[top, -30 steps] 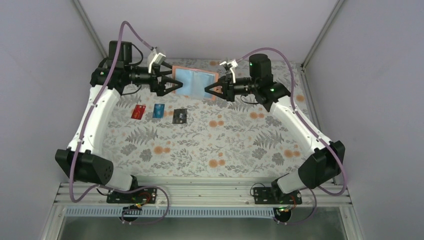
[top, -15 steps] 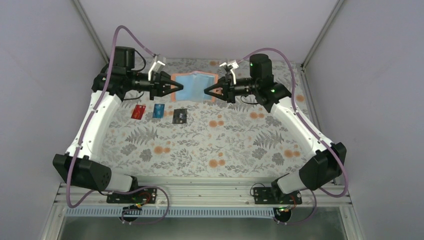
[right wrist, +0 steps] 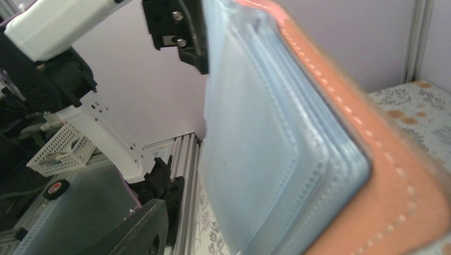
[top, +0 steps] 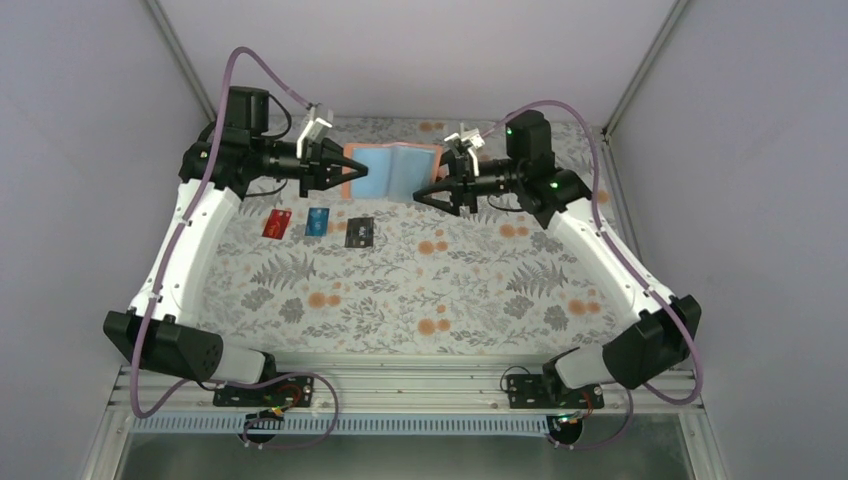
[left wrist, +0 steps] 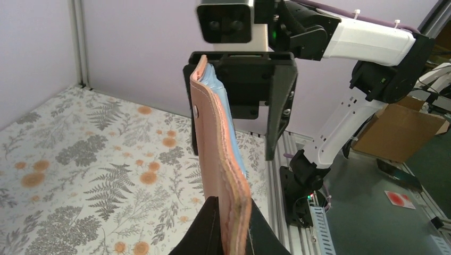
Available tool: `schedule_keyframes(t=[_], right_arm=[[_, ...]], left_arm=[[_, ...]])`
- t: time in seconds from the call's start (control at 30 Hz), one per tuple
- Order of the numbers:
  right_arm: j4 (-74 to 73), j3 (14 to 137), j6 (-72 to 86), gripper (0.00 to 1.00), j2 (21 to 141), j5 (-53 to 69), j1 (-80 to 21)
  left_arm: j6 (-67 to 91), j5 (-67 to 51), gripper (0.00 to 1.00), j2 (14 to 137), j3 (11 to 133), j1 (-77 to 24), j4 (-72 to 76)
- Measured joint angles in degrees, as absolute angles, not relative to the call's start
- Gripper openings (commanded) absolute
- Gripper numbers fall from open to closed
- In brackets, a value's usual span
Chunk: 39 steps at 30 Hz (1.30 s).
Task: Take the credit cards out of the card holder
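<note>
The card holder (top: 395,168) hangs open above the back of the table, light blue inside, tan-brown rim. My left gripper (top: 347,178) is shut on its left edge; in the left wrist view the tan edge (left wrist: 218,143) rises from between the black fingers (left wrist: 205,234). My right gripper (top: 432,192) is open, its jaws on either side of the holder's right edge without pinching it. One right finger (right wrist: 133,231) shows well clear of the blue pockets (right wrist: 266,159). The red (top: 277,223), blue (top: 317,222) and black (top: 359,232) credit cards lie in a row on the table.
A floral cloth (top: 450,290) covers the table. Pale walls close in the back and both sides. A metal rail (top: 400,385) with the arm bases runs along the near edge. The cards lie just below the left arm's wrist.
The left gripper closed on the holder's left edge. The right gripper, shut on the right edge before, has just opened and let go. The holder has tilted up slightly.
</note>
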<state>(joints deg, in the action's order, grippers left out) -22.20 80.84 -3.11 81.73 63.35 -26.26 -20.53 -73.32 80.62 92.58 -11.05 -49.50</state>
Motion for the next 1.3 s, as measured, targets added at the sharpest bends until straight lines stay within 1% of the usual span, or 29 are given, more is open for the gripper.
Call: schedule_keyframes(t=[0.1, 0.17, 0.2, 0.3, 0.33, 0.37, 0.47, 0.63, 0.7, 0.73, 0.8, 0.83, 1.03, 1.07, 1.1, 1.17, 1.2, 1.23, 1.3], right_arm=[[-22.9, 79.8, -5.5, 0.58, 79.5, 64.1, -25.7], [-23.2, 79.2, -6.8, 0.53, 78.2, 65.3, -25.4], [-23.4, 79.2, -7.3, 0.48, 77.9, 66.3, -25.3], [-23.7, 79.2, -8.3, 0.22, 77.9, 69.0, -25.3], [-23.8, 79.2, -8.9, 0.15, 77.9, 69.5, -25.2], [-23.8, 79.2, -9.2, 0.12, 78.0, 69.8, -25.2], [-23.5, 79.2, -7.7, 0.08, 78.2, 69.5, -25.1], [-21.7, 79.2, -4.3, 0.17, 78.6, 66.4, -25.7], [-20.5, 79.2, -2.9, 0.18, 78.7, 65.0, -26.7], [-19.8, 79.2, -2.3, 0.16, 78.7, 64.1, -27.3], [-18.0, 79.2, -0.9, 0.08, 78.7, 62.3, -28.4], [-17.1, 79.2, -0.1, 0.05, 78.7, 61.3, -28.9], [-14.5, 79.2, 3.4, 0.04, 79.4, 55.7, -31.0], [-14.3, 79.4, 3.6, 0.04, 79.8, 55.0, -31.4], [-14.3, 79.7, 3.9, 0.04, 80.3, 54.4, -31.8], [-14.4, 80.3, 4.2, 0.04, 81.2, 52.9, -32.5], [-14.3, 80.6, 4.6, 0.04, 81.7, 52.5, -33.1], [-14.3, 80.8, 4.8, 0.04, 81.9, 52.1, -33.7], [-14.5, 80.8, 5.2, 0.04, 82.0, 51.5, -34.9]], left_arm=[[-21.9, -73.3, 0.02, 80.6, 92.9, -11.0, -50.7], [-22.9, -73.5, 0.02, 80.6, 92.9, -11.0, -51.7], [-23.4, -73.7, 0.02, 80.6, 92.9, -11.0, -52.2], [-24.8, -74.3, 0.02, 80.6, 92.9, -11.0, -53.3], [-25.1, -74.4, 0.02, 80.6, 92.9, -11.0, -53.7], [-25.3, -74.5, 0.03, 80.6, 92.9, -11.0, -54.0], [-26.0, -74.9, 0.02, 80.6, 92.9, -11.0, -54.6], [-25.9, -75.1, 0.02, 80.5, 92.4, -11.2, -54.5], [-25.9, -75.1, 0.02, 80.5, 92.2, -11.4, -54.2], [-25.9, -75.1, 0.02, 80.5, 92.1, -11.7, -54.1], [-25.9, -75.1, 0.02, 80.5, 92.1, -12.5, -54.1], [-25.9, -75.1, 0.02, 80.5, 92.1, -12.7, -54.1], [-25.9, -75.2, 0.03, 80.4, 92.1, -13.0, -54.1], [-25.8, -75.0, 0.06, 80.4, 91.9, -13.0, -54.0], [-25.6, -74.6, 0.2, 80.4, 91.7, -13.0, -54.0], [-24.5, -73.1, 0.55, 80.2, 91.2, -13.0, -53.2], [-24.1, -71.7, 0.67, 80.2, 90.8, -13.1, -52.3], [-23.3, -70.0, 0.73, 80.2, 90.5, -13.4, -51.4], [-22.1, -66.4, 0.77, 80.2, 89.8, -13.9, -50.0]])
